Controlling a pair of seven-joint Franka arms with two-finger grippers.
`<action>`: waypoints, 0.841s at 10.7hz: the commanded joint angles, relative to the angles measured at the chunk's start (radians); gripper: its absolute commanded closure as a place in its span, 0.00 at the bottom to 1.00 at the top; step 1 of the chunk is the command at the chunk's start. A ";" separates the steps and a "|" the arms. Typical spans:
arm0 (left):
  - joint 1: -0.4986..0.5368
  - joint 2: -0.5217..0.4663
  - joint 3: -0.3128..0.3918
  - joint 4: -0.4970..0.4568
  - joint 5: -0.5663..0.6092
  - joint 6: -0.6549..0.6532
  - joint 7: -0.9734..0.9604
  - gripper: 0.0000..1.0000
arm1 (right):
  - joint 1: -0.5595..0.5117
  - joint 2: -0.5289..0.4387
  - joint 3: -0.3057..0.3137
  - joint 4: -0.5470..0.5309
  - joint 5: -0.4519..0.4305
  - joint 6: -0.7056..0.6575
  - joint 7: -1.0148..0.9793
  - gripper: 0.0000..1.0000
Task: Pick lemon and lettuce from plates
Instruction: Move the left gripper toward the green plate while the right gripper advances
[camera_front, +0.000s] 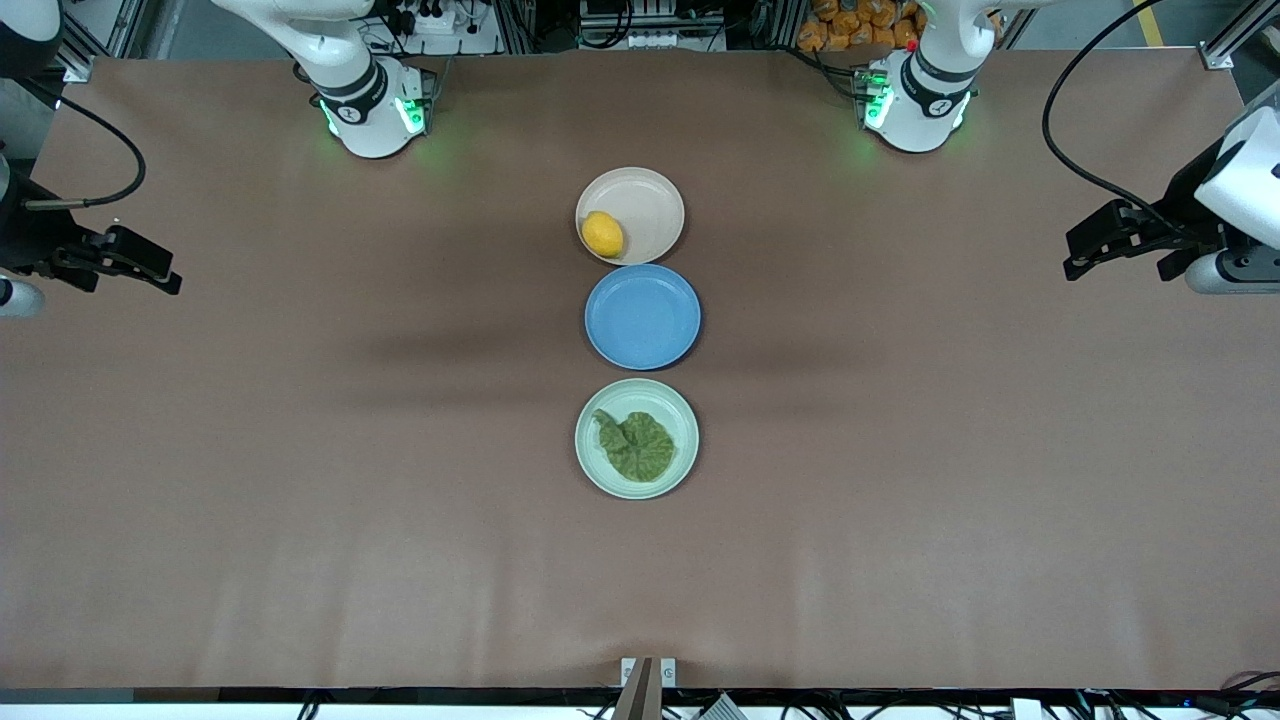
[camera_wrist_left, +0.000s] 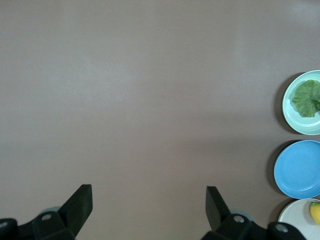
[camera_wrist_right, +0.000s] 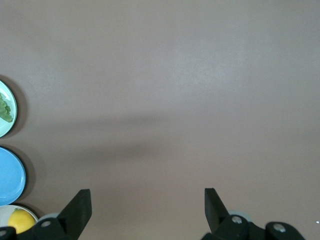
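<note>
The yellow lemon (camera_front: 602, 234) lies on the beige plate (camera_front: 650, 195), the plate farthest from the front camera. The dark-green lettuce (camera_front: 636, 445) lies flat on the mint green plate (camera_front: 590, 470), the plate nearest the front camera. My left gripper (camera_front: 1105, 240) hangs open and empty over bare table at the left arm's end. My right gripper (camera_front: 120, 262) hangs open and empty at the right arm's end. The left wrist view shows its gripper (camera_wrist_left: 149, 200), the lettuce (camera_wrist_left: 306, 98) and the lemon (camera_wrist_left: 315, 212). The right wrist view shows its gripper (camera_wrist_right: 147, 202) and the lemon (camera_wrist_right: 21, 220).
An empty blue plate (camera_front: 642, 316) sits between the two task plates, close to both; the three form a line down the table's middle. It also shows in the left wrist view (camera_wrist_left: 300, 169) and the right wrist view (camera_wrist_right: 10, 175). Brown table cloth (camera_front: 300, 450) spreads all round.
</note>
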 joint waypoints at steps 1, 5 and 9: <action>0.000 -0.013 0.003 -0.006 -0.010 0.002 0.029 0.00 | -0.014 -0.004 0.007 -0.014 0.017 0.008 -0.011 0.00; -0.003 0.012 0.001 -0.007 -0.065 0.002 0.026 0.00 | -0.015 -0.004 0.007 -0.014 0.017 0.008 -0.011 0.00; -0.082 0.127 0.000 -0.017 -0.080 0.121 0.010 0.00 | -0.011 -0.004 0.007 -0.014 0.017 0.008 -0.011 0.00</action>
